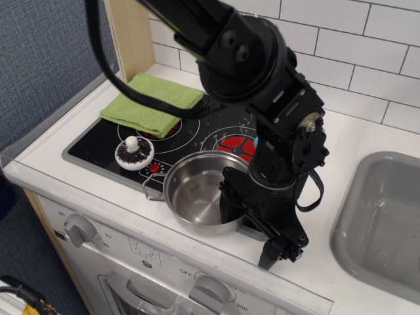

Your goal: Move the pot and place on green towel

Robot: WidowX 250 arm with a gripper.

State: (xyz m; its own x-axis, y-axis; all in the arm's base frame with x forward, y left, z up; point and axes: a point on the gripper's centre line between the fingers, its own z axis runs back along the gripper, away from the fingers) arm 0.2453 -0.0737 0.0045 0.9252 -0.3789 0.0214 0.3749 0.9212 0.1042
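Observation:
The shiny steel pot (195,194) stands upright at the front of the black stovetop (98,141); its left wire handle shows, and the right one is hidden by my arm. The lime-green towel (151,102) lies folded at the stovetop's back left corner, apart from the pot. My black gripper (252,224) is low at the pot's right side. It looks open: one finger (229,197) is at the pot's right rim and the other (273,252) reaches down over the white counter's front edge. It holds nothing.
A white mushroom-shaped toy (134,152) sits left of the pot, between it and the towel. A grey sink (384,216) is at the right. A tiled wall runs behind, and a wooden post (128,39) stands behind the towel. Stove knobs (79,228) are on the front panel.

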